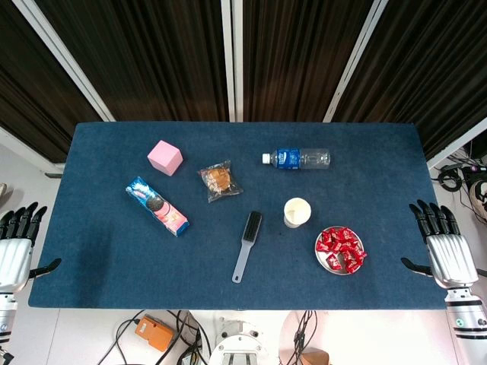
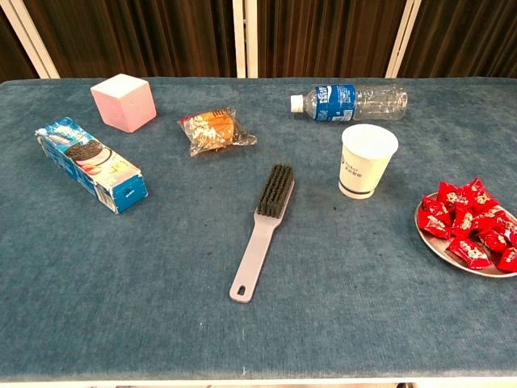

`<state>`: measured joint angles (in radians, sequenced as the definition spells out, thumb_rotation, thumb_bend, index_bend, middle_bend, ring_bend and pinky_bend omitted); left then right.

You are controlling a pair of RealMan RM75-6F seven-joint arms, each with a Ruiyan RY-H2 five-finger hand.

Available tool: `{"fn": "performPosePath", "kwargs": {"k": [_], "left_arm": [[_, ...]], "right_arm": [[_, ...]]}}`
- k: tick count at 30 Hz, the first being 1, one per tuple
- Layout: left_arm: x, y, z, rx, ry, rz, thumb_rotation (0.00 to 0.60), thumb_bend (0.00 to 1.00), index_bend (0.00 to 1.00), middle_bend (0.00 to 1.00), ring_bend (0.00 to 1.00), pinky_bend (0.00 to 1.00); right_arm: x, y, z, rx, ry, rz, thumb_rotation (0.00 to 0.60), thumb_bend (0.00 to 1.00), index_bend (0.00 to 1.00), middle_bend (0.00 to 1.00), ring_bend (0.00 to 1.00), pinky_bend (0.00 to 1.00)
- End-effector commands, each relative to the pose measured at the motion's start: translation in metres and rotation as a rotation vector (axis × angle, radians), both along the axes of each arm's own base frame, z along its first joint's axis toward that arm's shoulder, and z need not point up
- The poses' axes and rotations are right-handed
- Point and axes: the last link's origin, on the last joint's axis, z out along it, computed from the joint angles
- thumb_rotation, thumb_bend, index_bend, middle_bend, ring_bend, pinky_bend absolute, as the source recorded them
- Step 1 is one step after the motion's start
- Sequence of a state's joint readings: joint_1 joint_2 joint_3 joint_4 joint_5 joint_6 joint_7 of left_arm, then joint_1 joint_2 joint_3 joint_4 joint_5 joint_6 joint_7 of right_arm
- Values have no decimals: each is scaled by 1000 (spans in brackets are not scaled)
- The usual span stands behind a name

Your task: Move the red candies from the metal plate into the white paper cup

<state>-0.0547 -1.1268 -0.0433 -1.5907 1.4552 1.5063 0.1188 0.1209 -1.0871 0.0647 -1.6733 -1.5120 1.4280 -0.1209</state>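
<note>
Several red candies (image 1: 340, 248) (image 2: 471, 222) lie heaped on a round metal plate (image 1: 327, 264) (image 2: 447, 251) at the table's front right. Just behind and to its left stands an upright white paper cup (image 1: 297, 212) (image 2: 367, 161), empty as far as I can see. My right hand (image 1: 443, 245) hangs off the table's right edge, fingers spread and holding nothing, well clear of the plate. Off the left edge my left hand (image 1: 17, 243) also has its fingers spread with nothing in them. Neither hand shows in the chest view.
A grey brush (image 1: 246, 245) (image 2: 262, 230) lies left of the cup. A clear water bottle (image 1: 298, 158) (image 2: 350, 101) lies behind it. Further left are a wrapped snack (image 1: 219, 181) (image 2: 212, 129), a pink cube (image 1: 164, 157) (image 2: 123, 101) and a blue cookie box (image 1: 156, 205) (image 2: 89, 164).
</note>
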Motion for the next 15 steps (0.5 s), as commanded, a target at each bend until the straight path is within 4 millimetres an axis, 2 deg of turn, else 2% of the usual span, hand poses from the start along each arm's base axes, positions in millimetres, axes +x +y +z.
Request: {"fn": "performPosePath", "kwargs": {"k": [1, 3, 4, 5, 6, 7, 9, 10, 13, 15], "left_arm": [[-1, 1, -1, -4, -3, 3, 600, 0, 32, 0, 0, 0], [0, 3, -2, -5, -3, 2, 600, 0, 32, 0, 0, 0], [0, 3, -2, -4, -2, 0, 600, 0, 32, 0, 0, 0], [0, 4, -1, -3, -1, -3, 600, 0, 32, 0, 0, 0], [1, 4, -1, -2, -2, -6, 600, 0, 32, 0, 0, 0], [1, 4, -1, 0, -2, -9, 600, 0, 32, 0, 0, 0], [2, 3, -1, 0, -3, -12, 600, 0, 32, 0, 0, 0], [2, 3, -2, 0, -4, -13, 600, 0, 32, 0, 0, 0], [1, 0, -4, -3, -10, -8, 600, 0, 32, 0, 0, 0], [0, -1, -5, -5, -11, -2, 600, 0, 32, 0, 0, 0]], "right_arm": [[3, -4, -4, 10, 3, 7, 600, 158, 0, 84, 1, 65], [6, -8, -8, 12, 19, 22, 600, 159, 0, 87, 35, 100], [6, -10, -10, 14, 32, 26, 600, 158, 0, 110, 92, 170], [8, -12, -14, 19, 50, 30, 600, 158, 5, 152, 178, 273], [8, -15, -18, 29, 57, 27, 600, 158, 20, 227, 316, 443], [9, -17, -21, 44, 59, 20, 600, 159, 36, 288, 419, 566], [9, -23, -28, 81, 57, -4, 600, 189, 125, 470, 689, 850], [8, -28, -33, 108, 62, -19, 600, 219, 182, 566, 796, 936], [7, -41, -45, 157, 70, -47, 600, 292, 310, 730, 946, 1000], [6, -50, -52, 182, 69, -66, 600, 302, 343, 768, 974, 1000]]}}
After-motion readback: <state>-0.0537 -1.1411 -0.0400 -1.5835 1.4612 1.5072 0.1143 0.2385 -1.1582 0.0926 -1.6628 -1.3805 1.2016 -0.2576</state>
